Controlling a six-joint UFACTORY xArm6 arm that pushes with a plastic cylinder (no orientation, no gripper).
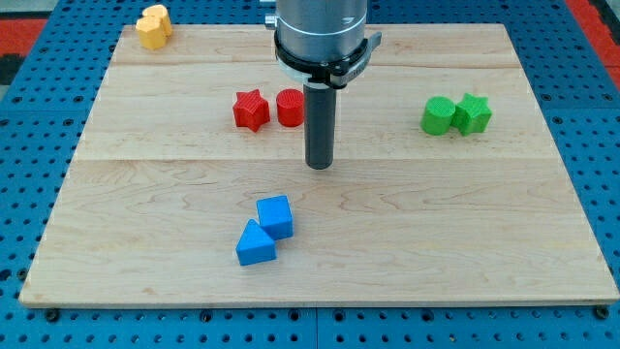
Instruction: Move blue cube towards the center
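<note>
Wooden board (484,233) on a blue pegboard table, with your rod standing near its middle.

Your tip (320,167) rests bare on the wood, holding nothing, just right of the red cylinder (290,108) and red star (251,110). Your blue cube (275,215) sits below-left of the tip, well apart, touching a blue wedge-like block (255,244). Two green blocks (456,114) sit at the view's right, and yellow blocks (153,25) at top left.
</note>
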